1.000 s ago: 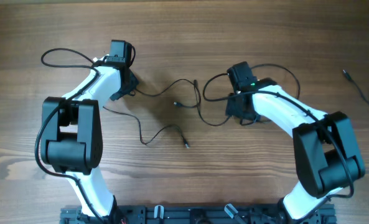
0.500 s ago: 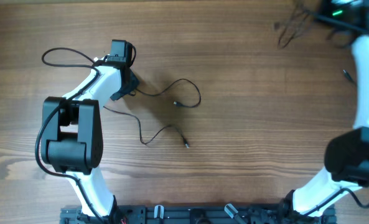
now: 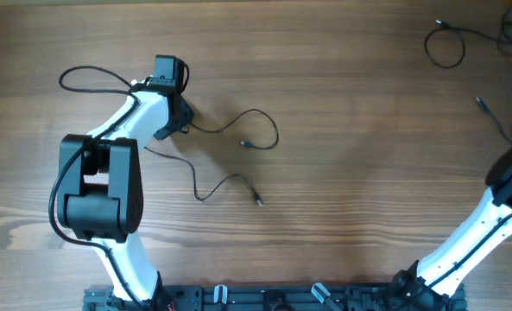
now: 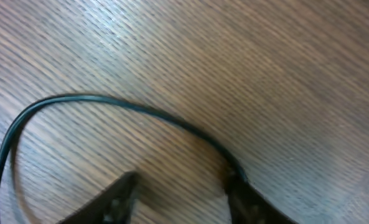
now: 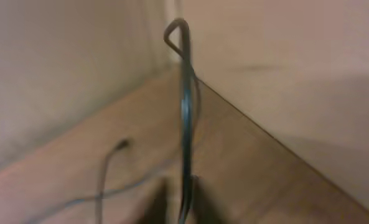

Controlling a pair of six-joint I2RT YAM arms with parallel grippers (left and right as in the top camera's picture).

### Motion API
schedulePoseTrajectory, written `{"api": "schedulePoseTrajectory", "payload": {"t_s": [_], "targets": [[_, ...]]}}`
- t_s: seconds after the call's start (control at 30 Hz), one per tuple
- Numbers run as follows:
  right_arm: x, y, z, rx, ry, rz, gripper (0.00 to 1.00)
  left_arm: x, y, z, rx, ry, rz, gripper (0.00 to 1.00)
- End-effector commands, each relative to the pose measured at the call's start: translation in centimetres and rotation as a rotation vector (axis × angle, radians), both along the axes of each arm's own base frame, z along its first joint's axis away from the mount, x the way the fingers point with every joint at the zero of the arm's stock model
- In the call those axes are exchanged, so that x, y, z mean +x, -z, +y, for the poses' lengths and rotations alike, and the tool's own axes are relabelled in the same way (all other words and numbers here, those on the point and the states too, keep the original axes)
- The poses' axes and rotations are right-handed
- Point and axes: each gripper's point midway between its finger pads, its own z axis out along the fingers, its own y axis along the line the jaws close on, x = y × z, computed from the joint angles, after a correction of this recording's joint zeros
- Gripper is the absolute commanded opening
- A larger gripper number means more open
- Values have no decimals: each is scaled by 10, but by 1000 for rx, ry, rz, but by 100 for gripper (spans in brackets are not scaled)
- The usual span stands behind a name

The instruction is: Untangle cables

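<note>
Two thin black cables lie by my left arm in the overhead view: one (image 3: 260, 117) loops right from the left gripper (image 3: 177, 127) to a small plug, the other (image 3: 195, 181) runs wavy below it. In the left wrist view the looped cable (image 4: 109, 102) ends against the right fingertip (image 4: 235, 182); the left gripper (image 4: 183, 186) has its jaws apart. My right gripper (image 5: 185, 208) is shut on a cable (image 5: 185, 106) that rises straight up from between its fingers. That gripper is out of the overhead view; a looped cable (image 3: 446, 45) shows at the top right.
Another thin cable (image 3: 497, 121) lies along the right edge of the wooden table (image 3: 368, 173). The left arm's own thicker black cable (image 3: 91, 76) loops at the upper left. The right arm (image 3: 489, 225) stretches along the right edge.
My right arm swung from the table's middle to the far top right, pulling one cable away from the other two. The left arm and its two cables stayed put.
</note>
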Motion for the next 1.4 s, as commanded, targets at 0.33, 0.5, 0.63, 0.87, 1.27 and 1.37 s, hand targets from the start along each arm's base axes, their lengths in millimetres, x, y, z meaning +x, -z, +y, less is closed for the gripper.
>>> {"api": "schedulePoseTrajectory", "payload": {"t_s": [0.33,0.5,0.63,0.87,1.27,1.37], "targets": [[-76,-27,66,491,271,246,100,-51,57,-25,-143,26,215,100],[-124,5,110,669,345,474,100,-46,57,-25,-145,28,195,100],[-133,11,160,711,222,639,100,-45,57,-25,-146,28,189,100],[-108,-4,288,624,-33,780,100,-43,47,-30,-173,35,176,100],[-98,-41,528,509,-757,779,100,-22,-129,0,-133,17,-238,100],[-104,-33,577,409,-942,783,100,-33,-155,23,-139,-69,-288,100]]}}
